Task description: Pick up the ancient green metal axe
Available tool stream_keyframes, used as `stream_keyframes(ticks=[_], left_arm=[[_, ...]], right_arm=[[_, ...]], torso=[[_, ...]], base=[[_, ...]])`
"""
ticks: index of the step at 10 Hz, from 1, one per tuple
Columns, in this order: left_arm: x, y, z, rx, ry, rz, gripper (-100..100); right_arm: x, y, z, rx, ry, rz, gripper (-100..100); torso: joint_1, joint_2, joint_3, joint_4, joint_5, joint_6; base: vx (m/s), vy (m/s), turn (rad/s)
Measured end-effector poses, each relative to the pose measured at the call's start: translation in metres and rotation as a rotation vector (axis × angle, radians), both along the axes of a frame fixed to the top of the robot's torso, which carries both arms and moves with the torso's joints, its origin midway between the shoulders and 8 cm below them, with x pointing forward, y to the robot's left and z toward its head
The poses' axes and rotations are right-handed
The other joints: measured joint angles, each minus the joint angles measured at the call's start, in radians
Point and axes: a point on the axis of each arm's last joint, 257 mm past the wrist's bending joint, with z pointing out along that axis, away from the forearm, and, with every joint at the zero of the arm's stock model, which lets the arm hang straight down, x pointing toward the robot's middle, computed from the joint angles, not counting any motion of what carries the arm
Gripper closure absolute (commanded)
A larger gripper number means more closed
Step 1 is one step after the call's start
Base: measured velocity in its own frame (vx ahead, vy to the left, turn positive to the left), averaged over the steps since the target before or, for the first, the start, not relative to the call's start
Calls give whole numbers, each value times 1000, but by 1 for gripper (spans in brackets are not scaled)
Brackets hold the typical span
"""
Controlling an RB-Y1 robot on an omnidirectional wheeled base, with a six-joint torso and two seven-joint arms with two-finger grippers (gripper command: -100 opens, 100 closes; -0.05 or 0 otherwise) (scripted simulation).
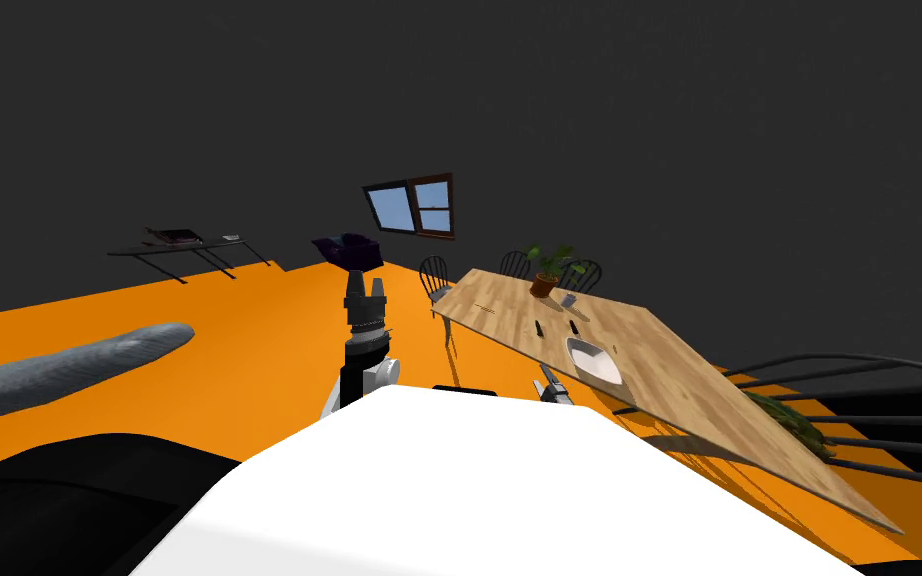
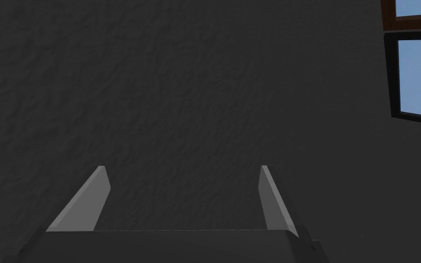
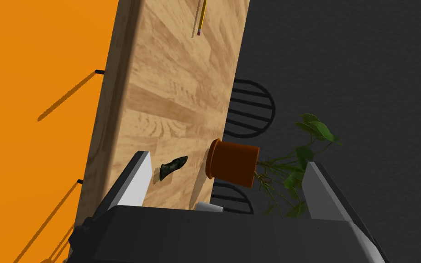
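A home's dining room: a long wooden table (image 1: 654, 352) with chairs (image 1: 434, 276) around its far end, a potted plant (image 1: 547, 268) and bowl (image 1: 592, 360) on it, a window (image 1: 413, 207) beyond it.

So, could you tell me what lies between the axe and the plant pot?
Nothing: in the right wrist view, bare table separates the axe from the pot.
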Motion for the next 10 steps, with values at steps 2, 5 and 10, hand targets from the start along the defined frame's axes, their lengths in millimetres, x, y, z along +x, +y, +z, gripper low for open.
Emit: stream_keyframes(ticks=[2, 5, 10], left_arm=[[0, 0, 0, 0, 0, 0, 0], [0, 0, 0, 0, 0, 0, 0], [0, 0, 0, 0, 0, 0, 0]], right_arm=[[-19, -5, -25, -22, 78, 11, -100], [-48, -23, -58, -59, 183, 24, -100], [-129, -75, -119, -170, 450, 53, -100]], torso=[[0, 0, 0, 0, 0, 0], [-2, -1, 0, 0, 0, 1], [-2, -1, 0, 0, 0, 0]], base=[[-37, 71, 200], [-22, 60, 250], [-29, 59, 348]])
